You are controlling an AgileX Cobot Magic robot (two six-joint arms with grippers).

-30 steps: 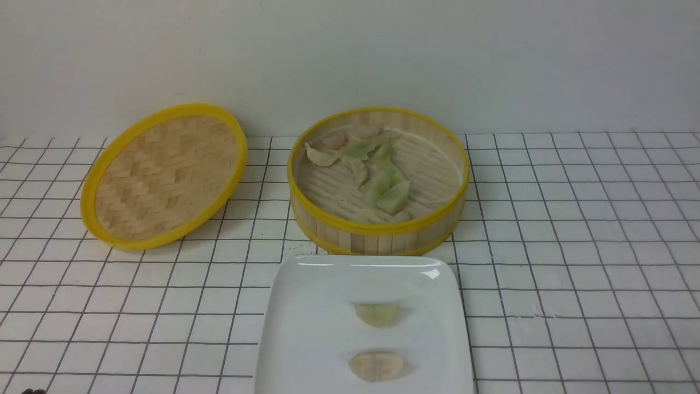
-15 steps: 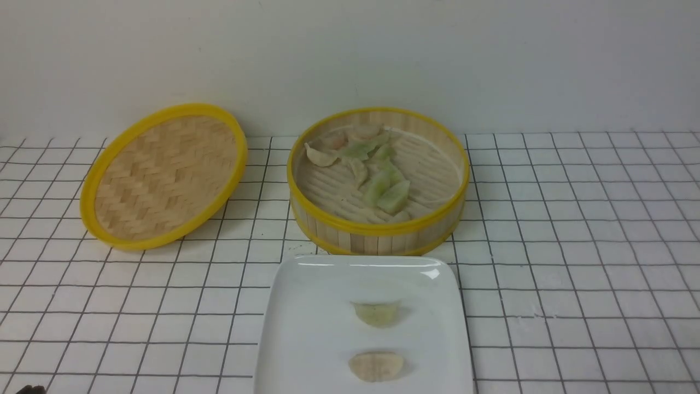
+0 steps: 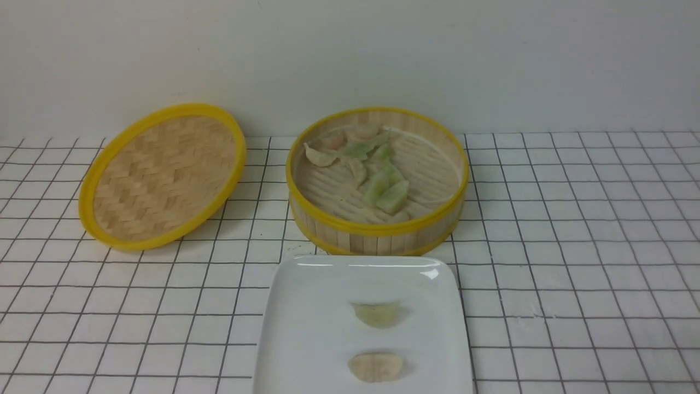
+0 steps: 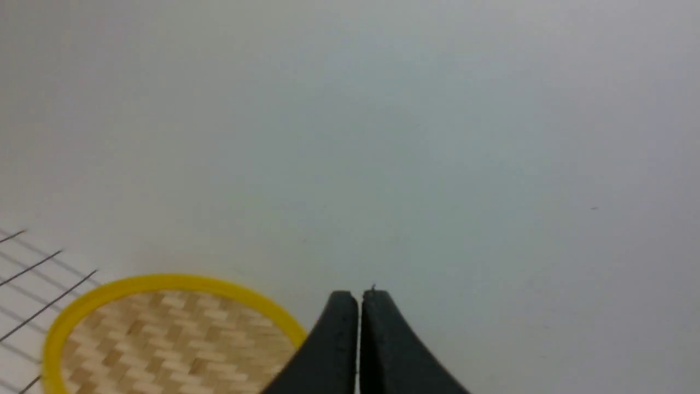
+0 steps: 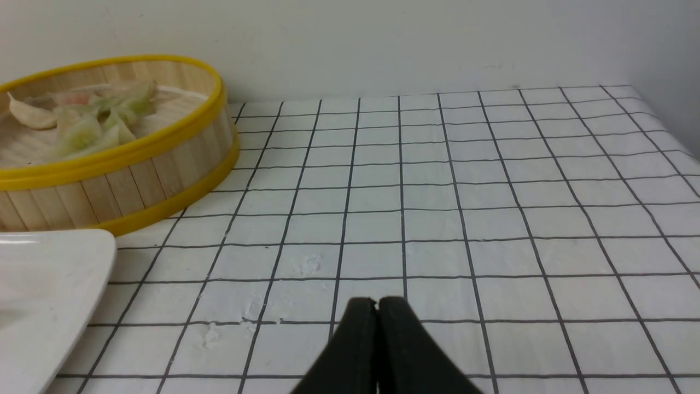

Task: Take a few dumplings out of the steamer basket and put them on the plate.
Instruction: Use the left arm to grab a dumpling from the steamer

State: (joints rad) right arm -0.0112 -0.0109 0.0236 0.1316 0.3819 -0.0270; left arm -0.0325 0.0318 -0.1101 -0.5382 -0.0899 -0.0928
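Observation:
The steamer basket (image 3: pixel 377 227) stands at the back middle with several green and beige dumplings (image 3: pixel 391 194) inside; it also shows in the right wrist view (image 5: pixel 126 175). The white plate (image 3: pixel 306 328) lies in front of it, holding a green dumpling (image 3: pixel 376 314) and a beige dumpling (image 3: pixel 375 366); its corner shows in the right wrist view (image 5: pixel 49 284). Neither gripper shows in the front view. My left gripper (image 4: pixel 359 298) is shut and empty, facing the wall. My right gripper (image 5: pixel 377 304) is shut and empty, low over the table to the right of the plate.
The flat woven lid (image 3: pixel 161 175) with a yellow rim lies tilted left of the basket; it also shows in the left wrist view (image 4: pixel 164 334). A white wall runs behind the gridded tablecloth (image 3: pixel 574 246).
A dark bit of the left arm at the bottom left corner of the front view has dropped out of sight. Dumplings, basket, plate and lid have not moved.

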